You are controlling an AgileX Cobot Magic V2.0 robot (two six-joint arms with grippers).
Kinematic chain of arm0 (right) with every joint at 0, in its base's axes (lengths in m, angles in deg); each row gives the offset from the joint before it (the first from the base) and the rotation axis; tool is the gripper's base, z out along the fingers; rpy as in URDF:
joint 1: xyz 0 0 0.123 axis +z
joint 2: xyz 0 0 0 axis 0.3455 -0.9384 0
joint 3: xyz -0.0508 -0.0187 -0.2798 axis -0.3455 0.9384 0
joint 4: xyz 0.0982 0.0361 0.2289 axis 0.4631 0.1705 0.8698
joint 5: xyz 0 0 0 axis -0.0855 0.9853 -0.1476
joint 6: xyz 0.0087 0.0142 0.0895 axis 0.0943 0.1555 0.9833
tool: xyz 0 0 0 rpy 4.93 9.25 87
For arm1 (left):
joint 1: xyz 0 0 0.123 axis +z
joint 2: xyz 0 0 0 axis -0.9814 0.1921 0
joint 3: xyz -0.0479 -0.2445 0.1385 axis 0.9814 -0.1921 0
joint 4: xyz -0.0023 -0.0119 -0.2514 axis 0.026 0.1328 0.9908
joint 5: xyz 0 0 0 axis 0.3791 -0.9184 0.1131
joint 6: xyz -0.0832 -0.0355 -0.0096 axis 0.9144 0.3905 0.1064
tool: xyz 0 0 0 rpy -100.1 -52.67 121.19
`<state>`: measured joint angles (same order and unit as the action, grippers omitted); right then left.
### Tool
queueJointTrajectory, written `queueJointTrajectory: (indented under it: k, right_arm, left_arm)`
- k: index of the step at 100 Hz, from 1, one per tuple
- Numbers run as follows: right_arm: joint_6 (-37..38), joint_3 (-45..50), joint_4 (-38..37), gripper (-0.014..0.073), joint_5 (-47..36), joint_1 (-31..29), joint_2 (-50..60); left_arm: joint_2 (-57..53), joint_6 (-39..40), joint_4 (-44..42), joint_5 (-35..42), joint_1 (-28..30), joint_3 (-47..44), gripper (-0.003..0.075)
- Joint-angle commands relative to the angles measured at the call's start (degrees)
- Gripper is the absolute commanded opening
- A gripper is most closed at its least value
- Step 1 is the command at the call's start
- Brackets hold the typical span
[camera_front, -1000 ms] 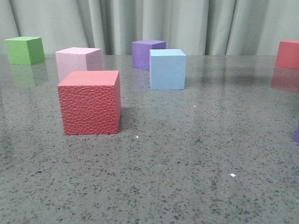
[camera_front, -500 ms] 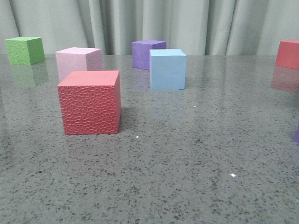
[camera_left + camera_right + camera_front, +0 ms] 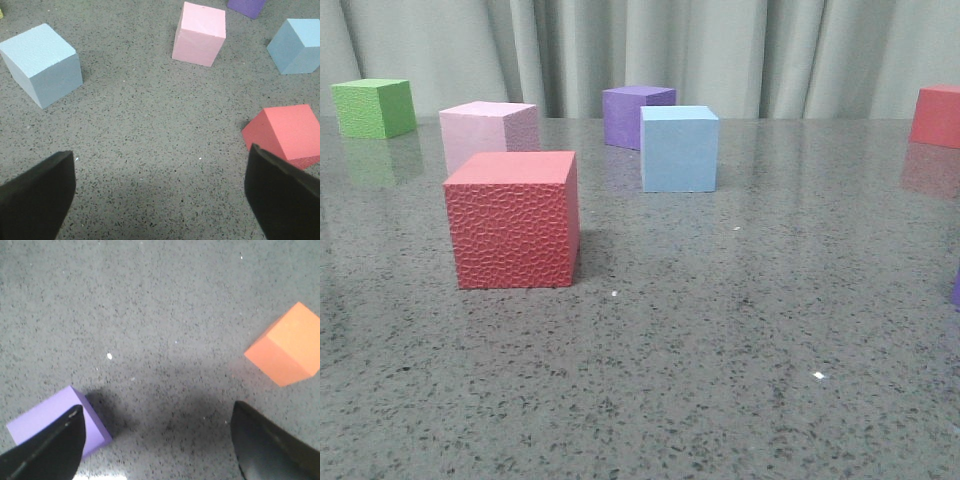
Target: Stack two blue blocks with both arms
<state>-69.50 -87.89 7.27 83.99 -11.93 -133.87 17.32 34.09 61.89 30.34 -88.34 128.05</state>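
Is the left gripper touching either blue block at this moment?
Apart. The left wrist view shows the left gripper open over bare table, with grey surface plainly separating its fingers from one blue block and the other blue block.

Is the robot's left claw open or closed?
Open. In its wrist view the left gripper has its two black fingers far apart, with only bare table between them.
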Motion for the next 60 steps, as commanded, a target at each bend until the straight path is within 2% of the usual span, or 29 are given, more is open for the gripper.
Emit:
queueJointTrajectory:
  k: [1,32,45,60]
  right_arm:
    - [-0.65,0.56,-1.48,0.0592,-3.62,-0.37,2.73]
    - [-0.65,2.25,-1.23,0.0592,-3.41,-0.37,5.45]
    - [-0.65,2.25,-0.68,0.0592,-3.53,-0.37,5.45]
    - [-0.65,2.25,0.0,0.0592,-3.59,-0.37,5.45]
  left_arm:
    - [0.29,0.32,0.65,3.19,0.1,2.06,0.0651]
    - [0.29,0.32,0.46,4.13,0.1,2.06,0.0651]
    - [0.9,0.44,-3.37,5.34,0.1,3.22,0.0651]
    - [5.0,4.0,-8.16,4.7,0.1,8.76,0.0651]
